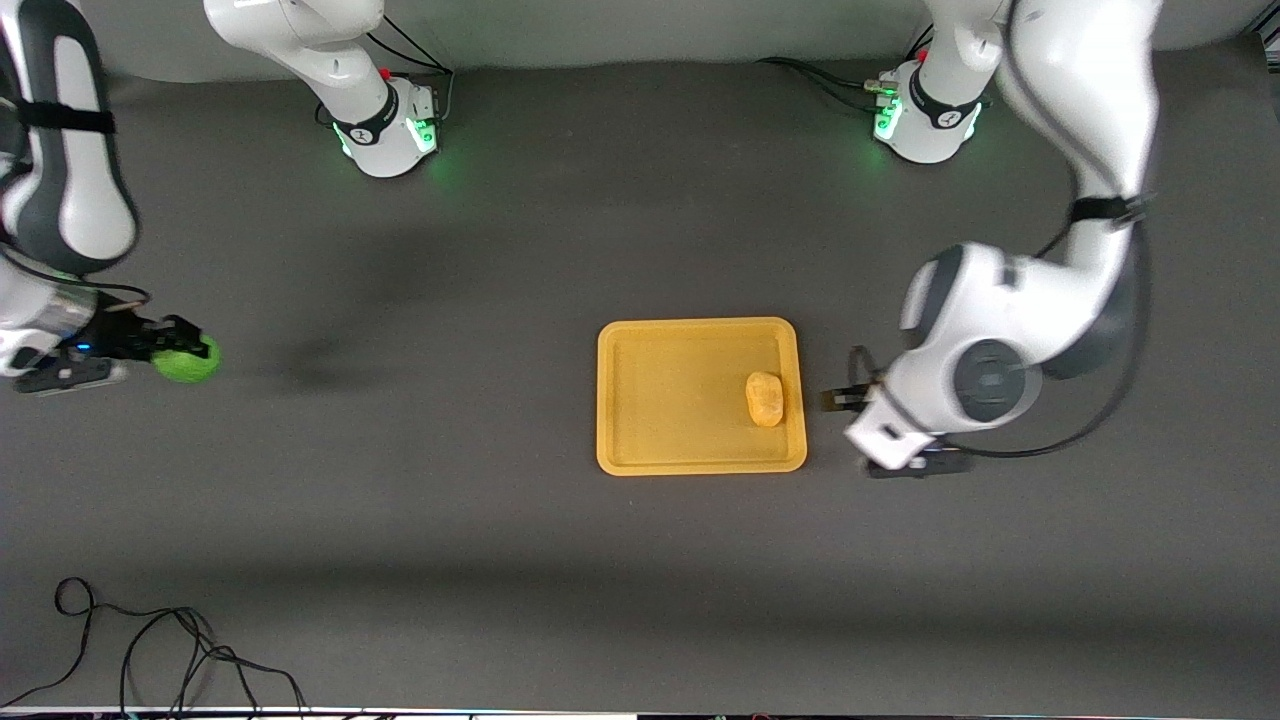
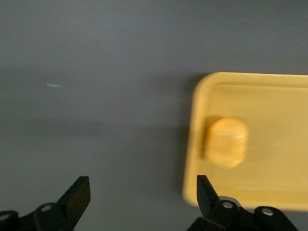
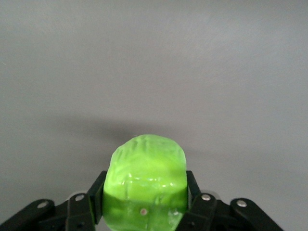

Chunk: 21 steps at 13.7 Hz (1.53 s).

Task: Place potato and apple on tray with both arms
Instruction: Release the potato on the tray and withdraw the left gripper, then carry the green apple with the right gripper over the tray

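Note:
The yellow-orange potato (image 1: 765, 398) lies on the orange-yellow tray (image 1: 660, 390), near the rim toward the left arm's end; it also shows in the left wrist view (image 2: 226, 142) with the tray (image 2: 269, 101). My left gripper (image 1: 845, 398) is open and empty, just off that tray rim over the bare table (image 2: 143, 192). My right gripper (image 1: 185, 352) is shut on the green apple (image 1: 188, 362) at the right arm's end of the table, well away from the tray. In the right wrist view the apple (image 3: 146, 185) fills the space between the fingers.
The dark grey table mat (image 1: 420, 480) spreads around the tray. Both arm bases (image 1: 395, 130) (image 1: 925, 120) glow green at the edge farthest from the front camera. Loose black cables (image 1: 150, 660) lie at the corner nearest the front camera, at the right arm's end.

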### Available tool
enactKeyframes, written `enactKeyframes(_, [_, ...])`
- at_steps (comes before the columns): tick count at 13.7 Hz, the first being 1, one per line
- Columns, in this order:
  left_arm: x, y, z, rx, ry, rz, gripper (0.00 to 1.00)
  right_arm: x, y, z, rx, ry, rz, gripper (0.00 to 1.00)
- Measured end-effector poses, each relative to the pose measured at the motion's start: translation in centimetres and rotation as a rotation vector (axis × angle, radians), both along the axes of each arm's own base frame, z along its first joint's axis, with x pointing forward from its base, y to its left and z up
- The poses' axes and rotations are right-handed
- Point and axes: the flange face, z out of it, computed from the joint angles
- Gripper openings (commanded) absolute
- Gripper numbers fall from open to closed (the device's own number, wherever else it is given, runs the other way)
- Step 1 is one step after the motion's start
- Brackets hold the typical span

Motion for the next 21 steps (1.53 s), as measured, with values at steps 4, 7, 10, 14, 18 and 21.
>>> enactKeyframes(4, [-0.7,10.6,8.6,-0.034,-0.076,-0.097,0.99,4.0,6.4,10.8,-0.053,-0.022,0.010,0.35])
enactKeyframes(7, [-3.7,15.8,11.6,-0.010,-0.101,-0.152,0.99,6.1,13.4,12.9,-0.077,-0.056,0.009,0.35])
enactKeyframes(10, [-5.9,19.6,13.3,-0.013,-0.117,-0.157,1.00,8.2,21.6,12.5,-0.104,-0.072,-0.016,0.35])
enactKeyframes(14, [-6.7,19.1,15.7,-0.011,-0.159,-0.165,1.00,9.5,36.3,10.7,-0.058,-0.084,-0.090,0.35])
enactKeyframes(18, [-6.6,18.6,16.0,-0.009,-0.173,-0.175,1.00,7.2,53.5,6.4,-0.039,-0.074,-0.201,0.35])
enactKeyframes(21, [-6.6,18.6,16.1,-0.007,-0.178,-0.176,1.00,2.8,65.9,3.0,-0.011,-0.076,-0.256,0.35])
